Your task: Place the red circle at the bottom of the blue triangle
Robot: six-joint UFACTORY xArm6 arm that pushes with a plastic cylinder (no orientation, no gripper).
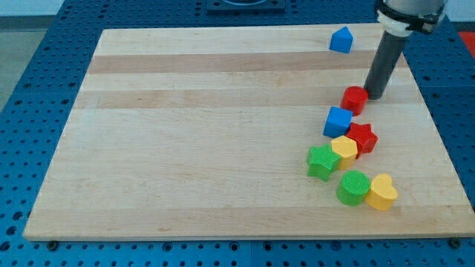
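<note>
Contact is on the red circle (355,99)'s right side, where my tip (373,96) (a bare rod, holding nothing) touches it, with the blue triangle (341,39) further toward the view's top.

The pale, striped-grain wooden bench (223,133) rests on a blue dotted base (30,89). On it: a blue triangle block (341,39), a red circle block (355,99), a blue cube (338,122), a red star (362,138), a yellow hexagon (344,148), a green star (323,162), a green ridged circle (354,188) and a yellow heart (381,192). The rod ending in my tip (373,96) is dark grey.
</note>
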